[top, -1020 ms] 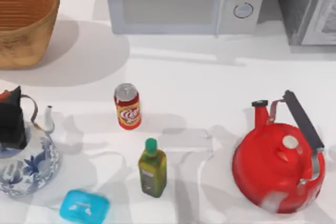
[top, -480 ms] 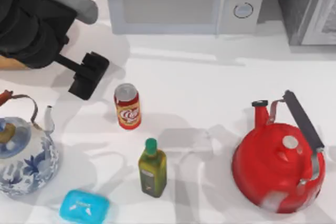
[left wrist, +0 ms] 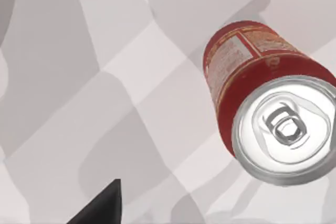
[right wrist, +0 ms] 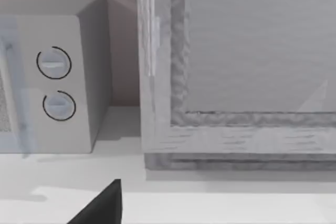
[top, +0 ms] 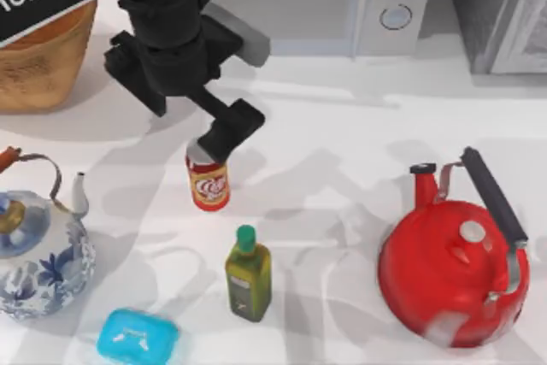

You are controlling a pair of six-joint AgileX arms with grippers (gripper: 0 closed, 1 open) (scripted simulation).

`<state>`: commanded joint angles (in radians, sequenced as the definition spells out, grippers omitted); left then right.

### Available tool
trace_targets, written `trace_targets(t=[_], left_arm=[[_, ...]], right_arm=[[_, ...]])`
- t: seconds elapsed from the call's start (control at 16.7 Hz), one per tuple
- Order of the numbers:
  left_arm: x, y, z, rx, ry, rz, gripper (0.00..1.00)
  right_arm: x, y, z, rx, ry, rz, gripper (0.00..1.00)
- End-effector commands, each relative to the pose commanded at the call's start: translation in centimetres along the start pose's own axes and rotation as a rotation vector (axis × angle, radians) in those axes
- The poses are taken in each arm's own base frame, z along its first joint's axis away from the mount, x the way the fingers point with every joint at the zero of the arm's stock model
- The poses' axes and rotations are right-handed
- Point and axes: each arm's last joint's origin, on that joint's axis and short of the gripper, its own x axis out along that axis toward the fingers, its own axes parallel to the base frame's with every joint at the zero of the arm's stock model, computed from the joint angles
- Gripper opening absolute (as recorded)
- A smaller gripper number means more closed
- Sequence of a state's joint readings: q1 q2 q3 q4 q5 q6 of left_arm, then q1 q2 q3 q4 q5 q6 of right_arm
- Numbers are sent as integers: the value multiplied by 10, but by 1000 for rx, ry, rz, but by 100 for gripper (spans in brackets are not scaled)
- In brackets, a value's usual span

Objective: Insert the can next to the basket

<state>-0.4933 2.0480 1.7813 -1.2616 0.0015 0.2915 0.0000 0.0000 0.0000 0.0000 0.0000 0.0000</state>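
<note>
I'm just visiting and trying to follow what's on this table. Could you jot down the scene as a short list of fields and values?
Left hand: hanging over the can's top
Right hand: parked, facing the microwave
Can: upright, red, mid-table, away from the basket
Basket: wicker, far left corner, partly behind the left arm
Olive oil bottle: green cap, in front of the can
Red kettle: right side
Blue-and-white teapot: left edge
Blue box: front left

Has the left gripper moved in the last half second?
Yes. In the top view the left gripper has shifted right, away from the basket, and now sits over the can, which stands where it was.
</note>
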Motion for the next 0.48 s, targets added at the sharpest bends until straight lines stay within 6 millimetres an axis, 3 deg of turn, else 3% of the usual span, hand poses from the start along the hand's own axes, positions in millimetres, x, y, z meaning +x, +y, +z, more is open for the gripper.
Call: trace_targets(t=[0.18, 0.48], left_arm=[[9, -4, 13, 28, 38, -11, 100], [9, -2, 13, 22, 37, -11, 100]], right_arm=[[0, 0, 0, 0, 0, 0, 100], [0, 0, 0, 0, 0, 0, 100]])
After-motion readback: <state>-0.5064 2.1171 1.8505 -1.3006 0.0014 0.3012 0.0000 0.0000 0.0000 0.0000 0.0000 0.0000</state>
